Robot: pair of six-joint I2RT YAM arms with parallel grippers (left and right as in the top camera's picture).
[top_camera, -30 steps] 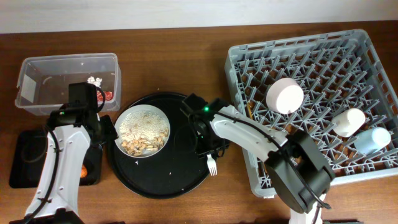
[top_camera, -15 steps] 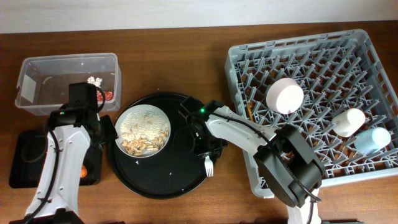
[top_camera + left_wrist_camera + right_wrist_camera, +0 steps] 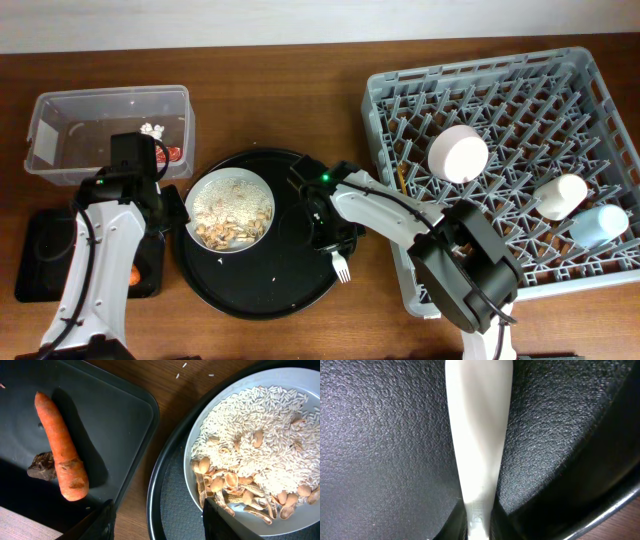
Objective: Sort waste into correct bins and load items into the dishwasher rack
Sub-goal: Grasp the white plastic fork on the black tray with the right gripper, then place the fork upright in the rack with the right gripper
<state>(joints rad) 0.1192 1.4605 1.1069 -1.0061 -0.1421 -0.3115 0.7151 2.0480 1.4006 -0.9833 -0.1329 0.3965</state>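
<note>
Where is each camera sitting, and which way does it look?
Overhead: fixed above the table, looking straight down at the dishwasher rack, the round black tray and both arms.
Left wrist: on the left arm, looking down at the carrot in the shallow black tray and at the plate; the left gripper shows, fingertips apart.
Right wrist: on the right arm, close above the white fork, pinched in the right gripper.
Shared: overhead and left wrist both show the plate; overhead and right wrist, the fork.

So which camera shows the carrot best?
The left wrist view: the whole carrot lies in plain sight in the black tray. The overhead view shows only a small orange bit of it. The right wrist view does not show it at all.
</note>
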